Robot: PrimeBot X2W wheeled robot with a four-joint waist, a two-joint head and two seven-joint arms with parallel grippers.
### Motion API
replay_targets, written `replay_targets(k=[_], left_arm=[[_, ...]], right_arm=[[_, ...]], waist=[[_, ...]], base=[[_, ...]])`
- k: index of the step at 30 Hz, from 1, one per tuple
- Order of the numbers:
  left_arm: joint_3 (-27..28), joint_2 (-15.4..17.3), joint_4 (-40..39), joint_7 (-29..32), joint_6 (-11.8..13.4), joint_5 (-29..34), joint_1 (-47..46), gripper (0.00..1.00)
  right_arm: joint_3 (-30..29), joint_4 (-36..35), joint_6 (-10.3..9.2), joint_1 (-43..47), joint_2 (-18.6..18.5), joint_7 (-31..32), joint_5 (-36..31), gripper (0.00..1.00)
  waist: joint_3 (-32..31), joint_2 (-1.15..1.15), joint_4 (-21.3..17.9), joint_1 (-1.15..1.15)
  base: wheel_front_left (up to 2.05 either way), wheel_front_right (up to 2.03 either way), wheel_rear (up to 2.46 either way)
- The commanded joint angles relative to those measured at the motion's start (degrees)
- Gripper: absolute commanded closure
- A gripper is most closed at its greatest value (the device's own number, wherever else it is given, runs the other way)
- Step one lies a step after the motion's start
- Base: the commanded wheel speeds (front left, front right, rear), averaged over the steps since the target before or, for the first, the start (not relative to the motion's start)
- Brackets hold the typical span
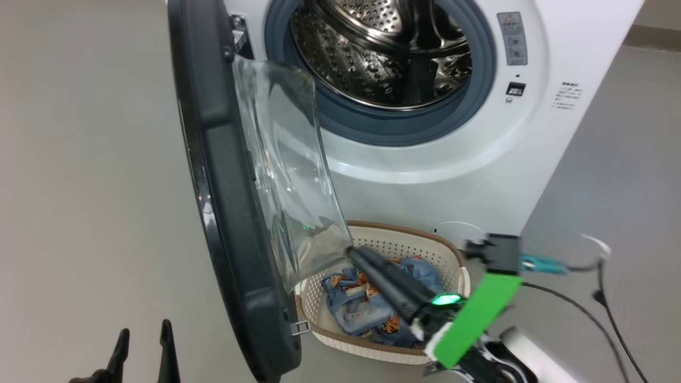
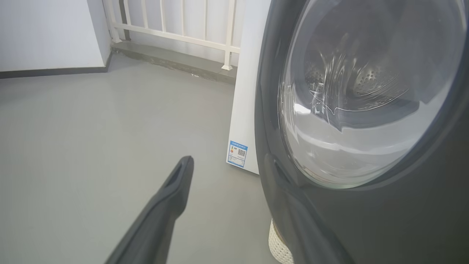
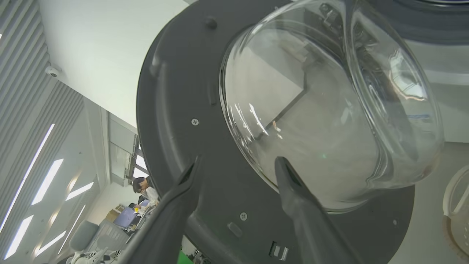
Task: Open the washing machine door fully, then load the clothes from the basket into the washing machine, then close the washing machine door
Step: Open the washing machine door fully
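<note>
Over the basket (image 1: 372, 348) | right end effector (image 3: 238, 163) is hanging, spread apart | left end effector (image 1: 145, 329) is waiting, spread apart | clothes (image 1: 351, 311) are looking soft, light; pinching a top fold is seeming best

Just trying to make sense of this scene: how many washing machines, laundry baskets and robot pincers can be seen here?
washing machine: 1
basket: 1
pincers: 2 (left pincer, right pincer)
Total: 4
</note>
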Motion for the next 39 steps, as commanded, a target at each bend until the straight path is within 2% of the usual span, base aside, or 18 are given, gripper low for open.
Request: replay_targets(k=[1,6,9,12,18,23,25,26,33,39], left_arm=[[2.22,0.7,-0.75,-0.37,-0.12,0.7,-0.77,0.0],[3.34,0.7,-0.49,-0.37,0.14,0.75,-0.52,0.0],[3.77,0.7,-0.5,-0.37,0.31,0.61,0.04,0.0],[4.37,0.7,-0.42,-0.37,0.62,0.43,0.58,0.0],[4.95,0.7,-0.28,-0.37,0.48,0.59,0.98,0.0],[5.77,0.7,-0.06,-0.37,0.32,0.7,0.53,0.0],[6.02,0.7,-0.04,-0.37,0.19,0.72,0.43,0.0],[6.2,0.7,-0.03,-0.37,0.07,0.74,0.43,0.0],[6.7,0.7,0.23,-0.37,-0.19,0.66,0.98,0.0],[6.97,0.7,0.0,-0.37,-0.41,0.45,1.93,0.0]], right_arm=[[0.4,-2.11,0.1,0.99,-0.42,-3.31,-0.72,0.0],[1.02,-1.05,0.1,3.19,-7.22,-15.69,-4.85,0.0],[-0.22,0.18,0.1,4.74,-9.81,-18.6,-7.69,0.0],[-6.21,0.41,0.1,7.47,-10.23,-18.98,-11.44,0.0],[-20.57,-0.41,0.1,15.45,-6.64,-19.02,-22.75,0.0],[-30.2,-2.24,0.1,20.78,-3.63,-19.02,-36.51,0.0],[-33.7,-3.58,0.1,22.49,-1.13,-19.03,-40.41,0.0],[-36.13,-4.98,0.1,23.99,-0.01,-19.03,-45.69,0.0],[-40.99,-8.17,0.1,28.75,3.13,-19.03,-62.99,0.0],[-43.18,-8.42,0.1,31.42,6.09,-19.03,-66.78,0.0]], waist=[[-0.78,0.0,-0.76,0.0],[-1.41,0.0,-2.07,0.0],[-1.55,0.0,-3.28,0.0],[-1.41,0.0,-4.63,0.0],[-1.01,0.0,-6.52,0.0],[-0.42,0.0,-7.54,0.0],[-0.22,0.0,-7.86,0.0],[-0.08,0.0,-8.07,0.0],[-0.52,0.0,-8.61,0.0],[-1.34,0.0,-9.3,0.0]], base=[[0.0,0.0,0.0],[0.0,0.0,0.0],[0.0,0.0,0.0],[0.0,0.0,0.0],[0.0,0.0,0.0],[0.0,0.0,0.0],[0.0,0.0,0.0],[0.0,0.0,0.0],[0.0,0.0,0.0],[0.0,0.0,0.0]])
